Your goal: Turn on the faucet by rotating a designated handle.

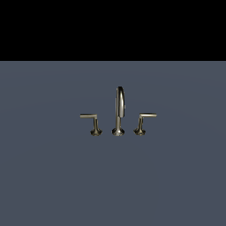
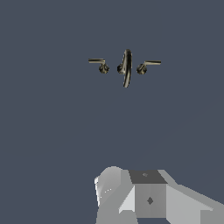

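Note:
The faucet (image 1: 118,112) is a small dull-brass set standing on a flat grey-blue surface: a tall arched spout between two L-shaped levers, each on a flared foot. The handle (image 1: 89,117) is the lever on the exterior view's left, its thin bar pointing away from the spout. The wrist view looks down on the faucet (image 2: 126,67) from a distance, with the handle (image 2: 97,61) beside the spout. Only a grey-white blocky part of my gripper (image 2: 146,197) shows in the wrist view, far from the faucet. Its fingers are not visible. The exterior view shows no arm.
The twin lever (image 1: 145,118) stands on the spout's other side, its bar pointing the opposite way. The grey-blue surface (image 1: 53,176) spreads around the set, ending at a black band along the exterior view's top.

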Controlling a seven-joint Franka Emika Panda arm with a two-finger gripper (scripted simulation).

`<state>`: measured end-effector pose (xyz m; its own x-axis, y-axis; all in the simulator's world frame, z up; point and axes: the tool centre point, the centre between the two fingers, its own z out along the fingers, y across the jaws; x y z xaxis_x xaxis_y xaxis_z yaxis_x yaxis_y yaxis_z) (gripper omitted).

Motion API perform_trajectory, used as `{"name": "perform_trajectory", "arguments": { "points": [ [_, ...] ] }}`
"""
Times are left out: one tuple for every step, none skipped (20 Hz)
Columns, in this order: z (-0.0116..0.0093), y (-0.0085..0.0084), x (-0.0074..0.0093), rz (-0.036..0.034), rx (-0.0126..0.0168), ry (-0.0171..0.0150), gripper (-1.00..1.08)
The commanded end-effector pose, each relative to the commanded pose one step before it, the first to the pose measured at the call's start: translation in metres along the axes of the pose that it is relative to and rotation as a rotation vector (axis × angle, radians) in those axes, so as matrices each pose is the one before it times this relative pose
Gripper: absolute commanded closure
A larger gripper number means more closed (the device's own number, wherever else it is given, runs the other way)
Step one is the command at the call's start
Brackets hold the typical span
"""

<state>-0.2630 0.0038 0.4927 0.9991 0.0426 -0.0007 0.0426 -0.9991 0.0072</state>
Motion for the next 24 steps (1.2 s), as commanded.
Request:
{"name": "perform_trajectory", "arguments": {
  "points": [
    [0.0, 0.00001, 0.0, 0.0, 0.0, 0.0, 1.08],
    [0.00013, -0.00007, 0.00004, 0.00069, -0.00002, 0.0, 1.08],
    [0.00041, -0.00033, 0.00015, 0.00154, 0.00001, -0.00001, 1.08],
    [0.00069, -0.00053, 0.00024, 0.00267, 0.00002, -0.00002, 1.08],
    [0.00096, -0.00073, 0.00034, 0.00378, 0.00002, -0.00003, 1.08],
    [0.00124, -0.00093, 0.00044, 0.00491, 0.00003, -0.00004, 1.08],
    [0.00151, -0.00115, 0.00053, 0.00598, 0.00004, -0.00005, 1.08],
    [0.00179, -0.00136, 0.00063, 0.00708, 0.00004, -0.00005, 1.08],
    [0.00207, -0.00156, 0.00073, 0.0082, 0.00005, -0.00006, 1.08],
    [0.00234, -0.00178, 0.00083, 0.00928, 0.00006, -0.00007, 1.08],
    [0.00262, -0.00199, 0.00093, 0.01038, 0.00007, -0.00008, 1.08],
    [0.0029, -0.0022, 0.00103, 0.01149, 0.00008, -0.00008, 1.08],
    [0.00318, -0.00241, 0.00113, 0.0126, 0.00009, -0.00009, 1.08],
    [0.00347, -0.00262, 0.00124, 0.01372, 0.0001, -0.0001, 1.08],
    [0.00375, -0.00284, 0.00134, 0.01484, 0.00011, -0.0001, 1.08],
    [0.00403, -0.00306, 0.00144, 0.01594, 0.00012, -0.00011, 1.08],
    [0.00432, -0.00328, 0.00155, 0.01709, 0.00013, -0.00012, 1.08],
    [0.00461, -0.0035, 0.00166, 0.0182, 0.00014, -0.00012, 1.08],
    [0.00489, -0.00373, 0.00177, 0.01935, 0.00016, -0.00013, 1.08],
    [0.00519, -0.00395, 0.00188, 0.02048, 0.00017, -0.00014, 1.08],
    [0.00546, -0.00417, 0.00198, 0.02154, 0.00019, -0.00014, 1.08],
    [0.00554, -0.00424, 0.00201, 0.02187, 0.0002, -0.00015, 1.08],
    [0.00556, -0.00426, 0.00202, 0.02191, 0.00021, -0.00015, 1.08],
    [0.00557, -0.00427, 0.00203, 0.02195, 0.00022, -0.00015, 1.08]
  ]
}}
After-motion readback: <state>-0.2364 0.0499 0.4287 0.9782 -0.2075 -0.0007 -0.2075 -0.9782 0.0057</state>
